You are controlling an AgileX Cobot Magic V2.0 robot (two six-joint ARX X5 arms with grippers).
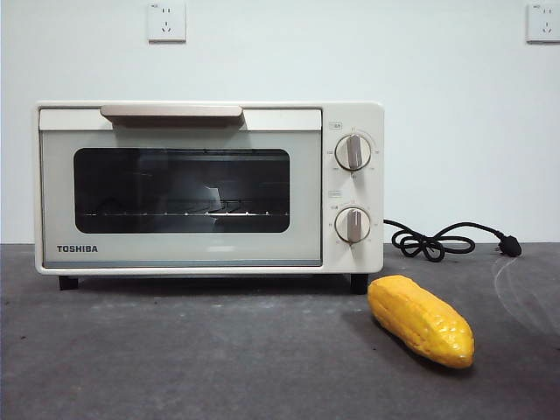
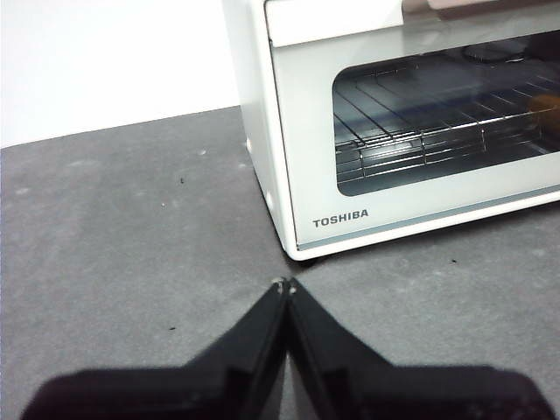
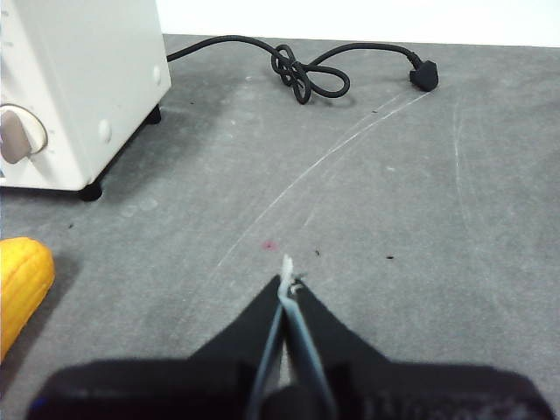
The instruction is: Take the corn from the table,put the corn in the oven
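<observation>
Corn (image 1: 422,320) is seen lying on the bench (image 1: 175,359) beside the closed oven (image 1: 208,187) | left tool (image 2: 285,285) closed, empty | right tool (image 3: 287,282) closed, empty

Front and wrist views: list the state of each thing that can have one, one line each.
oven: door shut, rack inside bare
corn: lying on the table, in front of the oven's knob side, not held
cord: plug loose on the table, unplugged
left gripper: shut, holding nothing
right gripper: shut, holding nothing
</observation>
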